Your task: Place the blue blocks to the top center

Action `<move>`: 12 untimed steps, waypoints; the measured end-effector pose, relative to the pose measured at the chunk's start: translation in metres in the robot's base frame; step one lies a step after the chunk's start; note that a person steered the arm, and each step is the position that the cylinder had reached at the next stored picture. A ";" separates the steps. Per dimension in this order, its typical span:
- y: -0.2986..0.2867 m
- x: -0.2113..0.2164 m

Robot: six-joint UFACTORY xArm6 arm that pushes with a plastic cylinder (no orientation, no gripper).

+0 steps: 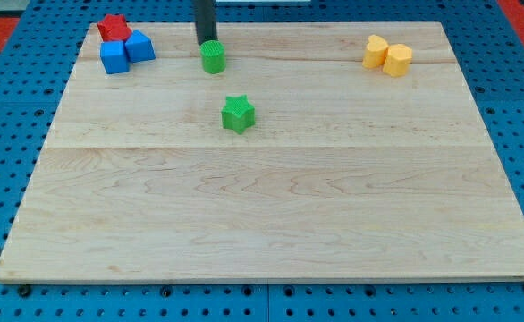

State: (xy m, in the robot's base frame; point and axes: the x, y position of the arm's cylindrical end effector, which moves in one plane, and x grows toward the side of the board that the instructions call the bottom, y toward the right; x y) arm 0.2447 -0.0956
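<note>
Two blue blocks sit at the view's top left: a blue cube (114, 56) and a second blue block (139, 46) touching it on its right. A red star-like block (112, 27) touches them from above. My tip (206, 42) is at the top of the board, just above and touching or nearly touching a green cylinder (213, 57). The tip stands to the right of the blue blocks, apart from them.
A green star block (238, 114) lies below the green cylinder, near the board's upper middle. Two yellow blocks (387, 55) touch each other at the top right. The wooden board (271, 206) rests on a blue pegboard surface.
</note>
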 end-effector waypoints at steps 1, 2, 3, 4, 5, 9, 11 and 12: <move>0.035 0.068; 0.063 0.119; 0.044 0.112; 0.003 0.086; -0.104 0.093; -0.147 0.051; -0.117 0.031; -0.119 0.023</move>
State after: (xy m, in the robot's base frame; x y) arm 0.2680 -0.2146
